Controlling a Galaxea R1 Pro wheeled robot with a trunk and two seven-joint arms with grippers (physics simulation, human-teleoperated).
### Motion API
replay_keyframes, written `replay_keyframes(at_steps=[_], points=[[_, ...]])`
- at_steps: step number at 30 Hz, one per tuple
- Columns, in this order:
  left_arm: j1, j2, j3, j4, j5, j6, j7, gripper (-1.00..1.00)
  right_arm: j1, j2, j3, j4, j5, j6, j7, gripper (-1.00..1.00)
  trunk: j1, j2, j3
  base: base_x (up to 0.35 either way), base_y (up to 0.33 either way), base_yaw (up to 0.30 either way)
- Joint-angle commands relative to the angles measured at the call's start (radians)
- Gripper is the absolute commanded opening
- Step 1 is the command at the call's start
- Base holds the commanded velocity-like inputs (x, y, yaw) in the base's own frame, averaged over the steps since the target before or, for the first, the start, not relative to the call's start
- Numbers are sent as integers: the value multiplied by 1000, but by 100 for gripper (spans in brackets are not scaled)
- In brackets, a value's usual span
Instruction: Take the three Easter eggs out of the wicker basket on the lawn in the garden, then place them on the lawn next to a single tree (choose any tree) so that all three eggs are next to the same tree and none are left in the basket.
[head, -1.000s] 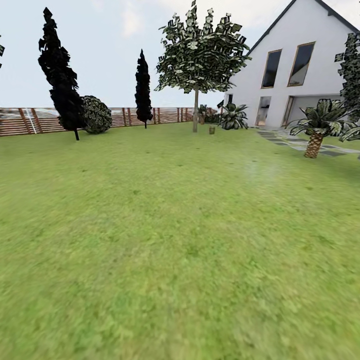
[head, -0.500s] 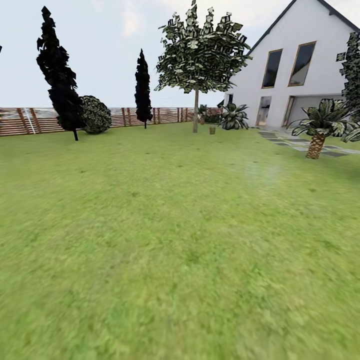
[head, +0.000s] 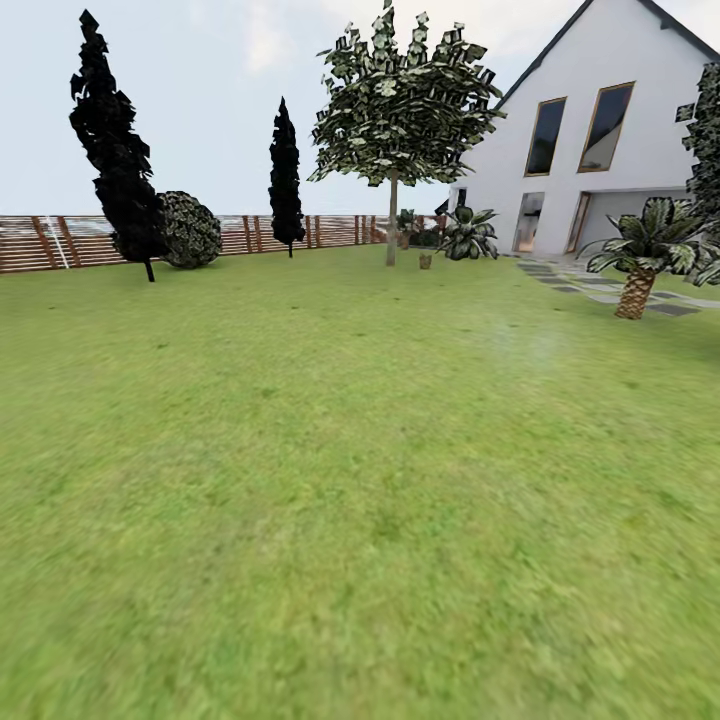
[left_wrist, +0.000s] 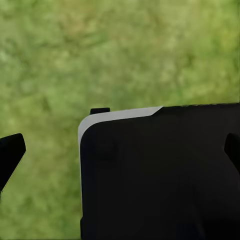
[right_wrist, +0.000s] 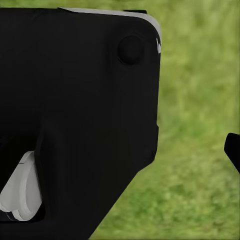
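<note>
scenery drifts outward as i roll across the lawn (head: 360, 500). tree (head: 391, 225) sits upper centre, a small brown thing (head: 425, 261), maybe the basket, just right of its trunk. pincers: can't tell. i'd keep centred, slowing nearby.

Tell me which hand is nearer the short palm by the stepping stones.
Right, likely, by a slim margin. The palm stands far ahead, to the robot's right; the left hand and right hand both hang over the lawn beside the robot's body.
</note>
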Motion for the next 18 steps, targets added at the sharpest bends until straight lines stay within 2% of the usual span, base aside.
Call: replay_keyframes(at_steps=[1,18], points=[[-1,0,-2,1,-1,-3,-2,100,0,0,-1,-1,1,-2,0,100,1,-1,-1,211,0,0],[-1,1,-2,1,-1,-3,-2,100,0,-1,0,-11,4,-2,0,100,1,-1,-1,201,0,0]])
